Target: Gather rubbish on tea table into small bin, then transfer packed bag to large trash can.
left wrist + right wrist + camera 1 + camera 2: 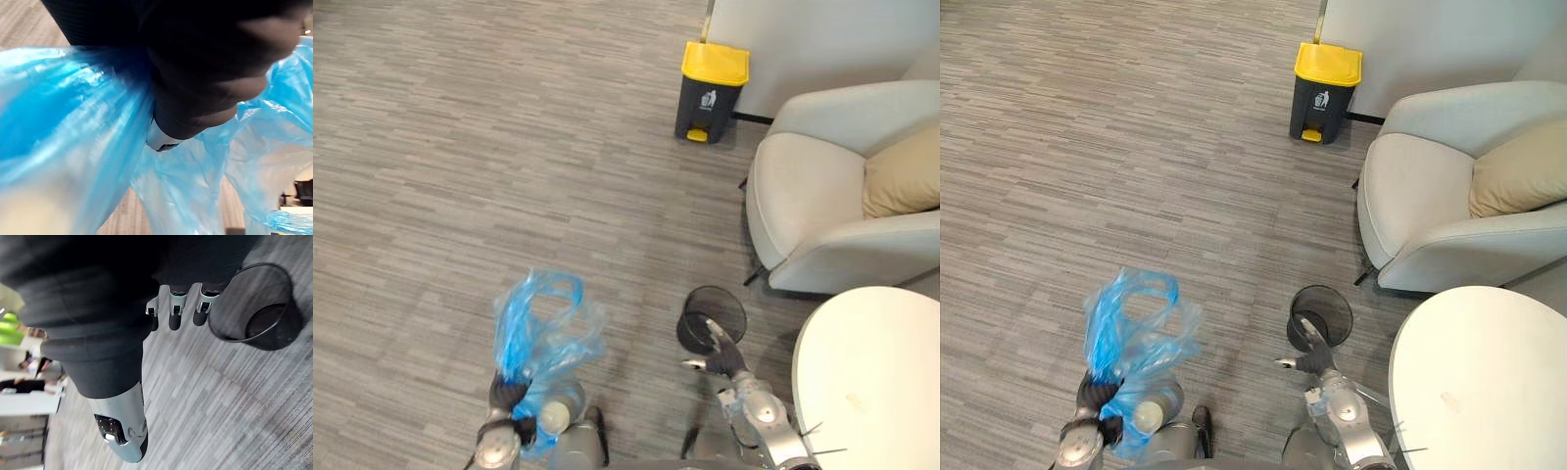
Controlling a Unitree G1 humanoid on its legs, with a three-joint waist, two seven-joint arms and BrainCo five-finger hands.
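My left hand (509, 394) is shut on the gathered neck of a blue plastic rubbish bag (540, 333), held up at the lower left; its crumpled film (186, 186) spreads past my hand in the left wrist view. A small black mesh bin (713, 318) stands on the floor beside the round white tea table (871, 372). My right hand (717, 351) hovers open just at the bin's near rim, fingers (175, 313) relaxed. The large dark trash can with a yellow lid (712, 90) stands far ahead by the wall.
A pale armchair (822, 196) with a tan cushion (901, 174) sits between the tea table and the trash can. Grey striped carpet (489, 147) stretches open to the left and ahead.
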